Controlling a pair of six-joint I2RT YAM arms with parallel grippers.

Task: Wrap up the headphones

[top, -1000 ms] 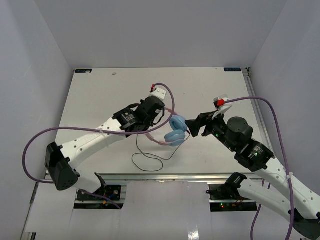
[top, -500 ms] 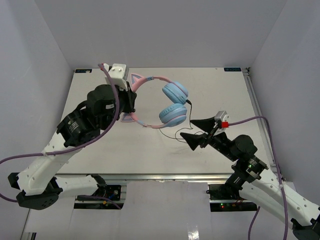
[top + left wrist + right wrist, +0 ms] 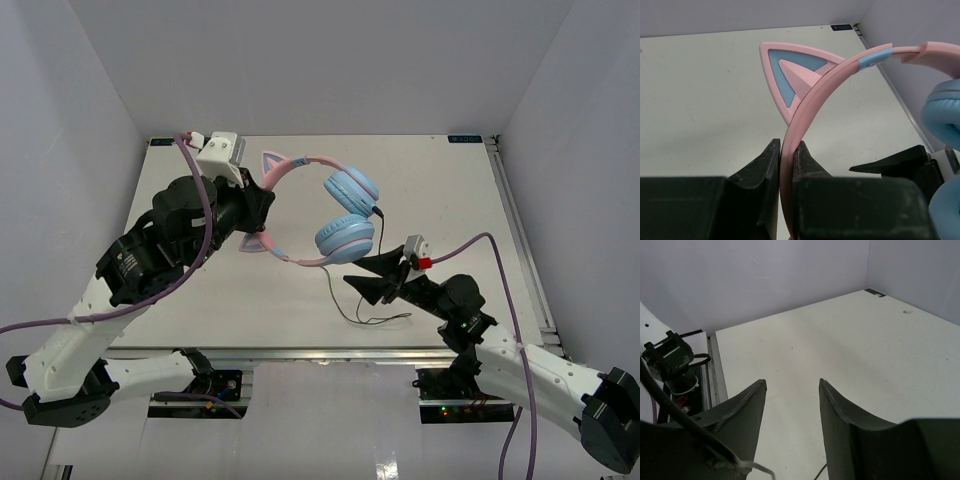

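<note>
1. Bench (image 3: 450, 180) is white, and both arms reach over it from its near edge.
2. Over the left half we see the left claw (image 3: 262, 200) lifted off the surface. Its jaws are nearly closed and pinch the pink band (image 3: 300, 160) of the headphones (image 3: 345, 238).
3. The left wrist view shows that grip close up. The left claw (image 3: 786, 150) has one finger on each side of the band (image 3: 810, 95), just below a pink and blue cat ear (image 3: 790, 75).
4. So the headphones hang in the air over the middle of the bench, nearer the far edge than the near one. The band arcs rightward from the claw.
5. The two blue cups (image 3: 350, 188) sit at the right end of that arc, one above the other in the top view.
6. A thin black cord (image 3: 385, 320) drops from the cups and trails in loose curves on the bench toward the near edge.
7. Right of the cord's fall, the right claw (image 3: 352, 273) points left, well above the near half.
8. In its own view the right claw (image 3: 791, 382) has its jaws apart, with bare bench and a bit of the black cord between them. We see nothing gripped.
</note>
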